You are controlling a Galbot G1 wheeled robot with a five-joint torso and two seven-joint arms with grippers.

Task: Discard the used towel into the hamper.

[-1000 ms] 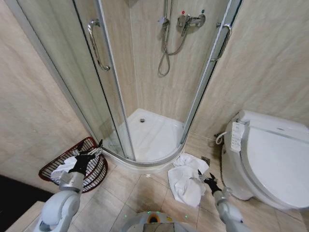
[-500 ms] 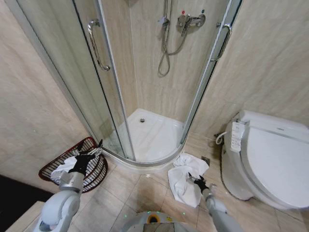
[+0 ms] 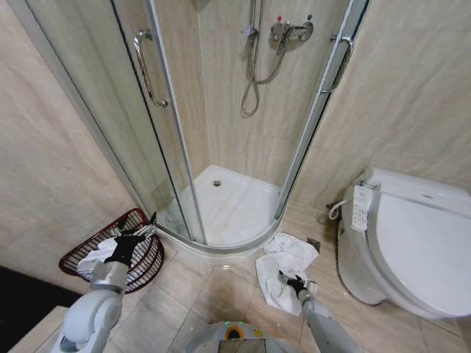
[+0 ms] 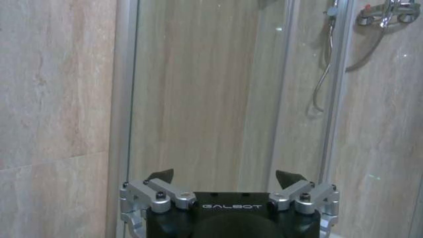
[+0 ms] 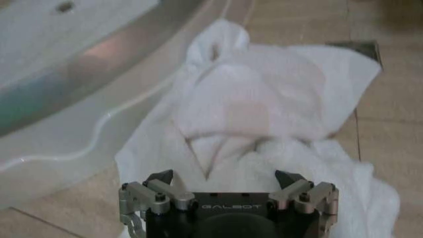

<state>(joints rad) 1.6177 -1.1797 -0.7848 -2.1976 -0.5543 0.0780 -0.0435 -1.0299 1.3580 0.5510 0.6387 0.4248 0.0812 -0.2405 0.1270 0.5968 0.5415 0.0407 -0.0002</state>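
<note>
Our right gripper (image 5: 225, 179), marked GALBOT, is hovering with jaws apart over the towel (image 3: 283, 263) lying crumpled beside the shower. Our left gripper (image 3: 137, 234), also apart, is hanging above the hamper (image 3: 81, 254).

The towel (image 3: 283, 259) is plain white with no pattern, crumpled on beige floor tiles (image 3: 213, 290) veined in a darker tan, and the black-and-silver right gripper (image 3: 288, 282) sits over the towel's near edge. Left of the towel, past the white shower tray (image 3: 232, 209), the hamper (image 3: 110, 250) is a dark reddish-brown openwork weave holding something white, with the black-and-silver left gripper (image 3: 136, 235) above its rim. Right of the towel the toilet (image 3: 412, 243) is white, and the walls (image 3: 412, 95) behind are streaked beige stone.
</note>
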